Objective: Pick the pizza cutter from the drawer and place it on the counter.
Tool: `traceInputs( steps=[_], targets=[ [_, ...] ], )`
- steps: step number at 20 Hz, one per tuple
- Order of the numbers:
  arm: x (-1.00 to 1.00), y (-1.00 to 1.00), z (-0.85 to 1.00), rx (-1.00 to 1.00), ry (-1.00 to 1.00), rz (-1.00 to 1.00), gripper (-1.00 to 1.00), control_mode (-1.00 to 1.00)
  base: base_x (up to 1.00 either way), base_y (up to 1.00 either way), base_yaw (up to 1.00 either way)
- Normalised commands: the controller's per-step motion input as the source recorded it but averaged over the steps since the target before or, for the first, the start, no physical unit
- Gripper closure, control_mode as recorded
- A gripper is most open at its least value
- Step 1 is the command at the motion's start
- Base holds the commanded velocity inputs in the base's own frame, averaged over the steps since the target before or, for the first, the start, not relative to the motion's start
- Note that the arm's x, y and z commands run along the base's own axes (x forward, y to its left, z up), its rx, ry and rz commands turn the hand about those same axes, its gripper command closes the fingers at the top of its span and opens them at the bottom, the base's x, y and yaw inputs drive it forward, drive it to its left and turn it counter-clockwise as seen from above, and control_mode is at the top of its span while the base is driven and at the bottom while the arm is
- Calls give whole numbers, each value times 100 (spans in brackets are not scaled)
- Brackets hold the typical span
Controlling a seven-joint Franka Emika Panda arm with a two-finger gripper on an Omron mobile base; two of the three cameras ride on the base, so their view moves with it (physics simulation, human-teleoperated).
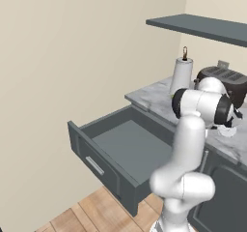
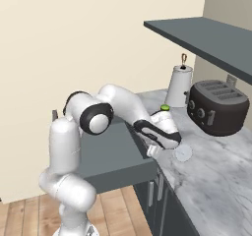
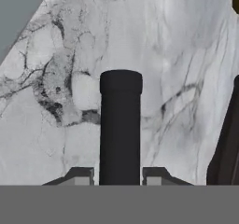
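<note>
- I find no legible text, label, brand, number or sign in any view.
- The toaster [image 2: 217, 107] front carries knobs only; I read no markings on it.
- The worktop [image 3: 177, 55] below me shows veining only, no lettering.

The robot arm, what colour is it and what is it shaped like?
The arm is glossy white, built from fat rounded tubes. Its joints are ringed with dark bands, like the black-edged round cap at the elbow. The gripper is white with a dark patch on its side, and its jaws end in small light grey tips. No cables or markings show.
</note>
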Motion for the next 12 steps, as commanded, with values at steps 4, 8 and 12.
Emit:
traceInputs(
  steps=[4, 8, 12],
  targets=[
    [74, -68, -9, 11, 0, 0, 100, -100, 0, 0, 0],
    [58, -68, -9, 12, 0, 0, -100, -100, 0, 0, 0],
    [1, -47, -15, 8, -6, 0, -100, -100, 0, 0, 0]
  ],
)
